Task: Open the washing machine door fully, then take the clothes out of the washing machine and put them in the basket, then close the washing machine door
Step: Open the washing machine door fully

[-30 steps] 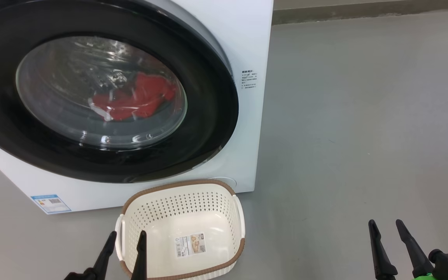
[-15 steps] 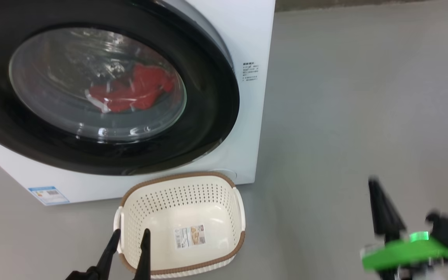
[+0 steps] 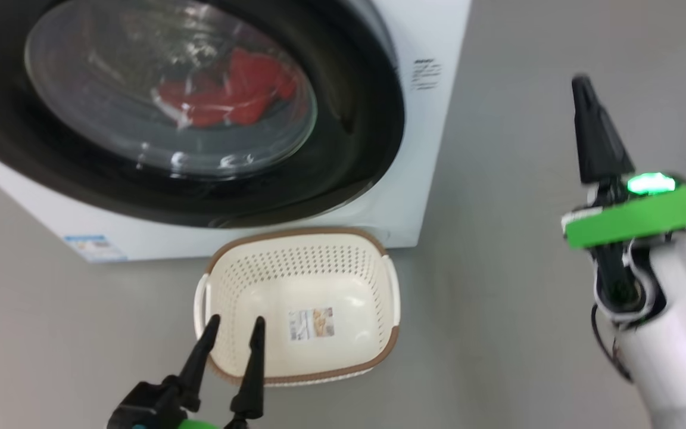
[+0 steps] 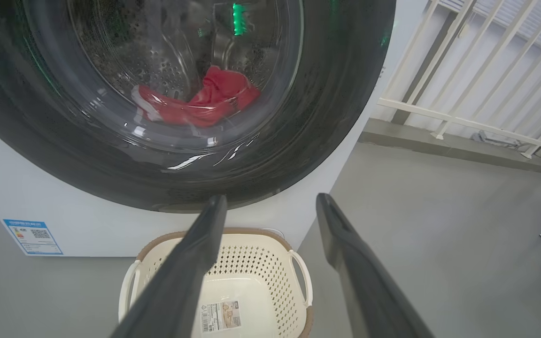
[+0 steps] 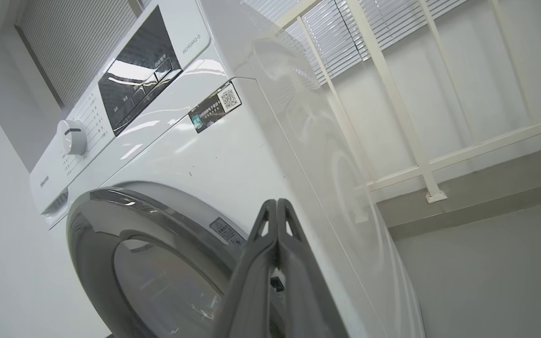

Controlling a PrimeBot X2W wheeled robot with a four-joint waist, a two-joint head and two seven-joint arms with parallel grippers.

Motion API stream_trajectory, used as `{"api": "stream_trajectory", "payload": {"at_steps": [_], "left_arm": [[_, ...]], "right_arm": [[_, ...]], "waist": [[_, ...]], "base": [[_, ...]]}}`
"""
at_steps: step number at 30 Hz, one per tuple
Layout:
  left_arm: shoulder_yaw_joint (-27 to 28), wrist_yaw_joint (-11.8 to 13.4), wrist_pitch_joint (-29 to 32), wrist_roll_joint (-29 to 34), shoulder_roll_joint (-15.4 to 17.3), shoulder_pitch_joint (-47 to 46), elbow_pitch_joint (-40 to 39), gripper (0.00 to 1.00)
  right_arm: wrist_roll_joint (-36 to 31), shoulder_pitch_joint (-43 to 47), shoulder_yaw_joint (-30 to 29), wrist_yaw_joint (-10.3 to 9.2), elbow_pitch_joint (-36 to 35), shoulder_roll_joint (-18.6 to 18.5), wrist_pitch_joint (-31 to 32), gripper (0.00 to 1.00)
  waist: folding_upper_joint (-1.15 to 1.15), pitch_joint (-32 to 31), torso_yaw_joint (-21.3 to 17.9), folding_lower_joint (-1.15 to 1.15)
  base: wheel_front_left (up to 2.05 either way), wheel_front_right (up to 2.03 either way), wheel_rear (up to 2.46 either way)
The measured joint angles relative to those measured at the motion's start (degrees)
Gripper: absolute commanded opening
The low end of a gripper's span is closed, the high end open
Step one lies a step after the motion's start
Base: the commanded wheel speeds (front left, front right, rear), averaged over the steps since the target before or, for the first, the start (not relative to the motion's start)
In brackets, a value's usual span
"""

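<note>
Head view: I see the washer point(image 3: 432, 36) at upper left, its door point(image 3: 373, 119) lying flush against the front, closed. The clothes point(image 3: 242, 89) sit as a red heap behind the glass point(image 3: 111, 119), low inside the washer. The basket point(image 3: 301, 262) stands on the floor point(image 3: 527, 149) just before the washer's lower right corner, with a paper label point(image 3: 311, 323) on its bottom. My left gripper point(image 3: 236, 322) is at lower left, fingers spread, tips over the basket's near left rim; I cannot tell whether they touch it. My right gripper point(image 3: 581, 83) is raised at the right, well apart from the washer, fingers pressed together into one point. A green band point(image 3: 641, 217) with a lit lamp sits at its wrist. Left wrist view: the two fingers stand wide apart, pointing toward the lower door rim, the basket below them. The clothes show through the glass against the perforated drum point(image 4: 167, 70). A blue label point(image 4: 33, 236) is on the washer's lower left front; a white railing point(image 4: 463, 122) runs at the right. Right wrist view: the fingers meet tip to tip, their tips lying over the washer's right front edge, above the door. A dial point(image 5: 72, 137) and a dark panel point(image 5: 139, 80) sit along the washer's top.
</note>
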Motion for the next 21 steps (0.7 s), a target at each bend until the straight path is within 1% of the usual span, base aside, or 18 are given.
{"api": "stream_trajectory", "payload": {"at_steps": [3, 5, 8, 12, 14, 16, 21], "left_arm": [[-1.5, 0.3, 0.0, -0.9, 0.0, -1.1, -0.1, 1.0], [-2.6, 0.8, 0.0, -1.5, 0.0, -2.2, -0.2, 1.0], [-3.7, 1.2, 0.0, -2.3, 0.0, -3.5, -0.6, 1.0], [-4.8, 1.4, 0.0, -3.1, 0.0, -4.9, -0.7, 1.0], [-5.1, 1.8, 0.0, -3.5, 0.0, -5.7, -0.8, 1.0], [-5.4, 1.9, 0.0, -3.9, 0.0, -5.9, -0.9, 1.0], [-6.3, 2.0, 0.0, -4.9, -0.1, -7.0, -0.9, 1.0]], "right_arm": [[2.8, -3.8, 3.3, 0.0, 1.1, -2.7, 0.0, 0.0], [5.8, -6.2, 5.7, 0.0, 1.7, -4.7, 0.0, 0.0], [12.9, -9.4, 8.0, 0.0, 2.0, -6.8, 0.3, 0.0], [23.2, -12.9, 10.8, 0.0, 1.3, -9.4, 5.4, 0.0], [27.3, -14.1, 12.2, 0.0, 0.4, -11.2, 8.7, 0.0], [32.1, -15.1, 12.6, 0.0, -0.1, -12.0, 12.2, 0.0], [40.7, -17.9, 13.3, 0.0, -1.3, -13.5, 20.7, 0.0]], "waist": [[0.0, 1.5, 1.3, 0.0], [0.0, 2.7, 2.3, 0.0], [0.0, 4.4, 3.7, 0.0], [0.0, 6.8, 5.6, 0.0], [0.0, 7.9, 6.5, 0.0], [0.0, 8.9, 7.4, 0.0], [0.0, 11.4, 9.0, 0.0]], "base": [[0.0, 0.0, 0.0], [0.0, 0.0, 0.0], [0.0, 0.0, 0.0], [0.0, 0.0, 0.0], [0.0, 0.0, 0.0], [0.0, 0.0, 0.0], [0.0, 0.0, 0.0]]}}
